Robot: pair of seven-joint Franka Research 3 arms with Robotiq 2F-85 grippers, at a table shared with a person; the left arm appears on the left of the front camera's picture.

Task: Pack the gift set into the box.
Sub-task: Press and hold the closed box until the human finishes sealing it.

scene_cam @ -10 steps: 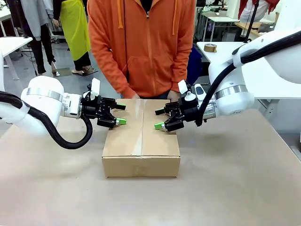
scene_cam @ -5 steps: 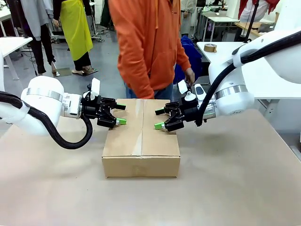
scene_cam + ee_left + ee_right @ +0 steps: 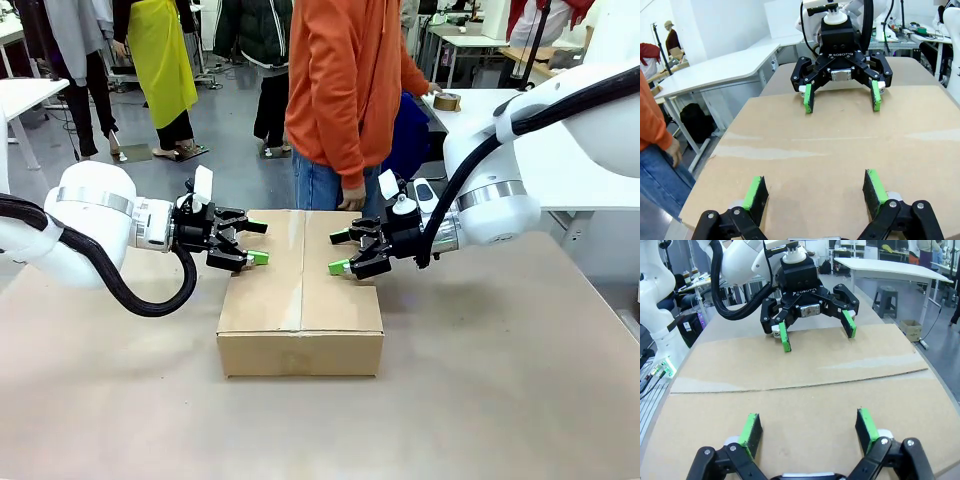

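Note:
The box (image 3: 300,300) sits shut in the middle of the table, its top flaps folded flat with a seam down the centre. My left gripper (image 3: 258,243) hovers open over the box's left top edge. Facing it over the right edge, my right gripper (image 3: 337,252) is open too. In the left wrist view my own left gripper (image 3: 815,190) spreads wide above the box top (image 3: 815,145), with the right gripper (image 3: 840,97) opposite. The right wrist view mirrors this: right gripper (image 3: 810,432), box top (image 3: 790,400), left gripper (image 3: 817,330). The gift set is out of view.
A person in an orange hoodie (image 3: 345,90) stands behind the box, turned sideways, one hand (image 3: 350,200) hanging near the box's far edge. A roll of tape (image 3: 447,101) lies on a white table at the back right. Bare tabletop (image 3: 300,420) surrounds the box.
The person has lifted both hands off the box's far edge and turned away toward the right. Both grippers and the box have stayed where they were.

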